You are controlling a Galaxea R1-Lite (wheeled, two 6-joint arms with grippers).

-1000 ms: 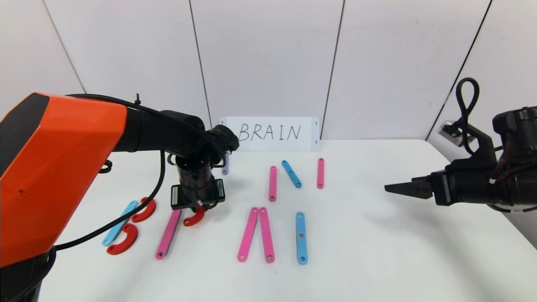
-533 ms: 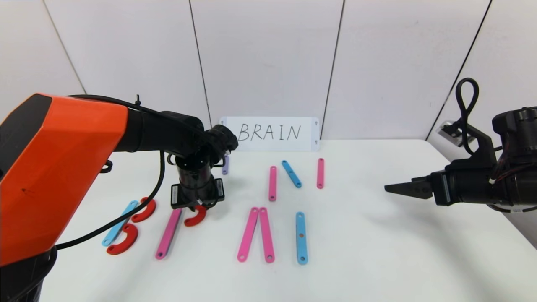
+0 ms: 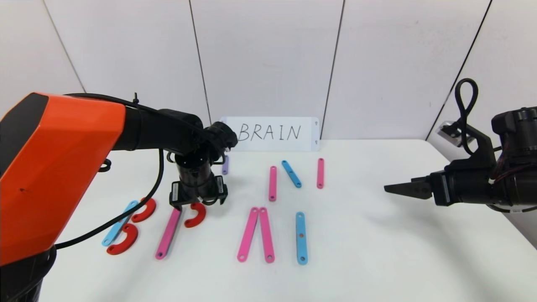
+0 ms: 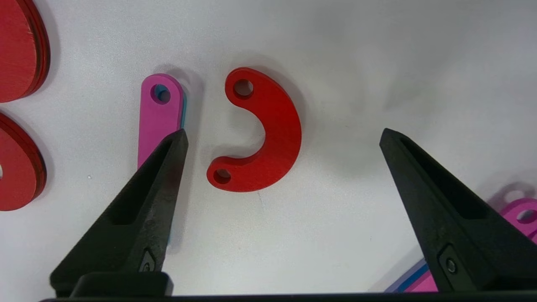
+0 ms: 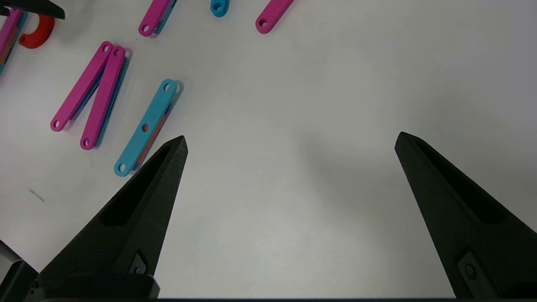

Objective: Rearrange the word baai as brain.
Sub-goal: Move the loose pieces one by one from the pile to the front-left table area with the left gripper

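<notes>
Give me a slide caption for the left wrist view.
Open left pincer above a red arc lying beside a pink strip.

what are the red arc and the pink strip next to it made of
Red arc: looks like rigid matte plastic, flat, with clean punched holes and a layered edge. Pink strip: probably the same matte plastic, with a blue layer showing beneath its edge.

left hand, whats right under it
Under the open left hand, a red arc lies flat on the white table, beside a pink strip whose near end one finger hides.
</notes>
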